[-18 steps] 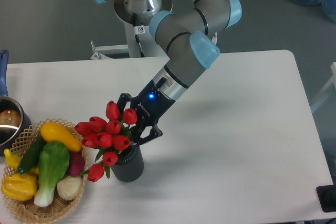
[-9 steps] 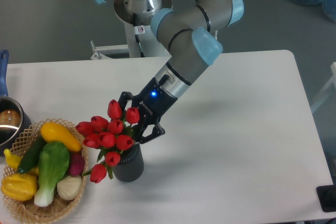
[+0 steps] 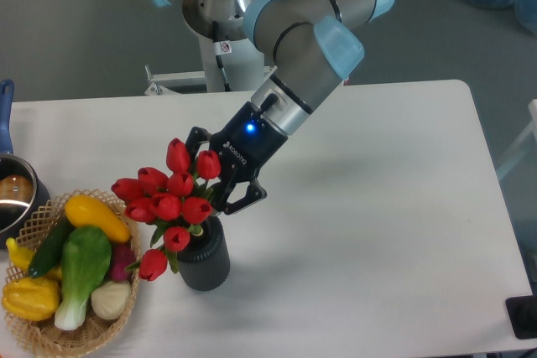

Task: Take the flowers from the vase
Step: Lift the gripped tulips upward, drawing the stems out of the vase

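Observation:
The flowers (image 3: 168,203), a bunch of red tulip buds with green stems, stand out of the vase (image 3: 204,263), a small dark grey ribbed cylinder near the table's front left. My gripper (image 3: 216,184) is shut on the flowers just behind the buds, above the vase's mouth. Its black fingers (image 3: 239,199) reach in from the upper right. The stems between buds and vase mouth are mostly hidden by blooms and fingers. The vase stands upright on the table.
A wicker basket (image 3: 50,324) with yellow, green and purple vegetables sits at the front left, close to the vase. A metal pot (image 3: 13,194) with a blue handle is at the left edge. The white table (image 3: 377,207) stretches to the right.
The gripper has risen with the flowers held in it; the bunch sits higher above the vase than a second ago. The vase has stayed in place.

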